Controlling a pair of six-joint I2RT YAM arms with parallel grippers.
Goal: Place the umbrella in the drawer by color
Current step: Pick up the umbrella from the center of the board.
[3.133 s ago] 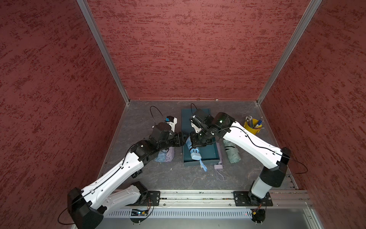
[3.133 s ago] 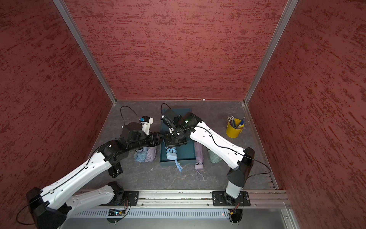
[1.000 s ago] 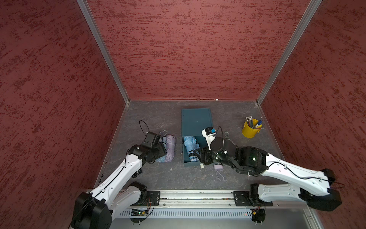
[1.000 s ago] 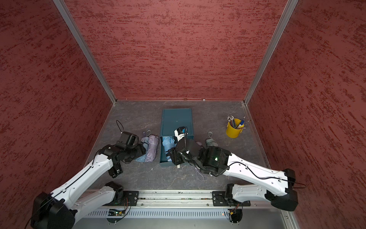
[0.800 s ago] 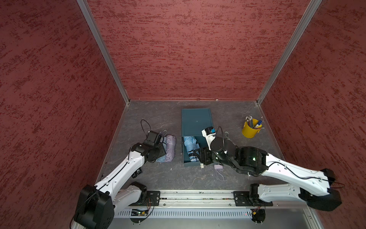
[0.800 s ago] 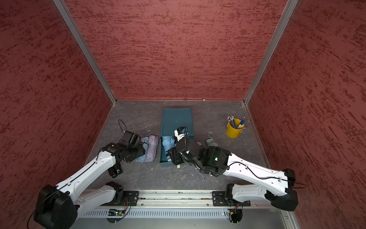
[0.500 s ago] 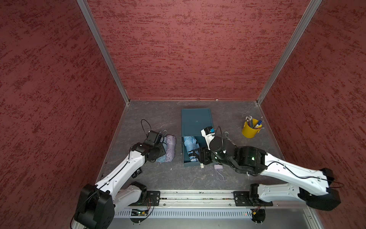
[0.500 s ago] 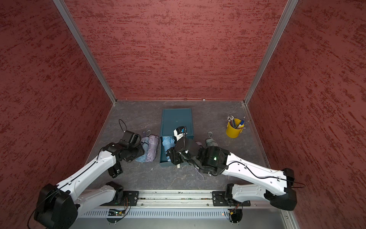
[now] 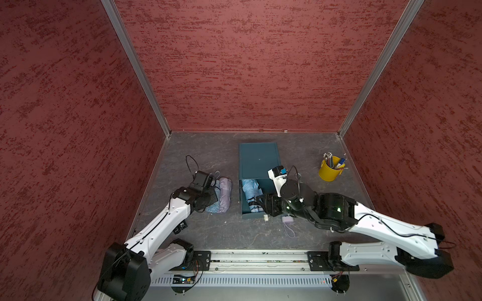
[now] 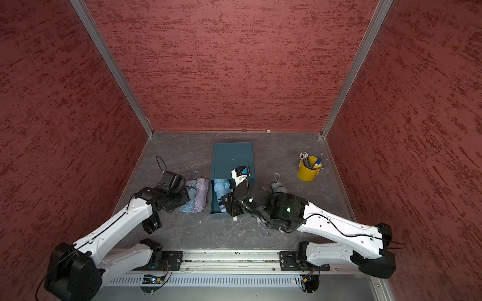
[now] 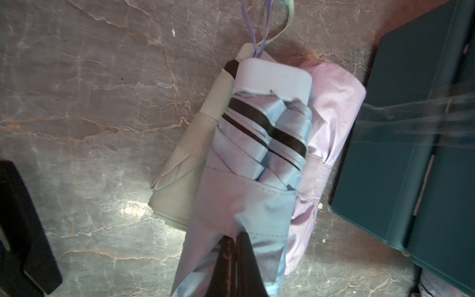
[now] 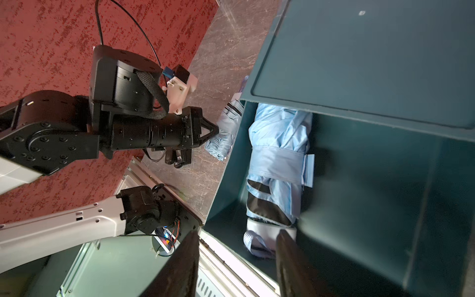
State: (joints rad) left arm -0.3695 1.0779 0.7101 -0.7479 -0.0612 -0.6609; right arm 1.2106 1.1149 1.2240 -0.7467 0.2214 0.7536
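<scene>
A folded light-blue umbrella (image 11: 257, 159) lies on the table left of the teal drawer unit (image 9: 258, 159), between a lilac umbrella (image 11: 334, 115) and a pale grey one (image 11: 187, 164). My left gripper (image 11: 235, 246) is shut on the light-blue umbrella's fabric at its near end; the right wrist view shows that gripper's tip (image 12: 216, 129) pressed into it. Another blue umbrella (image 9: 249, 188) lies inside the pulled-out drawer (image 12: 385, 205). My right gripper (image 12: 237, 259) is open, its jaws well above the drawer's front edge, holding nothing.
A yellow cup of pencils (image 9: 329, 170) stands at the back right. A lilac handle with a strap (image 9: 287, 219) lies under my right arm, and a grey-green umbrella (image 10: 277, 186) lies right of the drawer. Red walls close three sides.
My left gripper has closed on the light-blue umbrella's fabric. The right arm, which earlier reached over the drawer, is now moving slowly at the drawer's front.
</scene>
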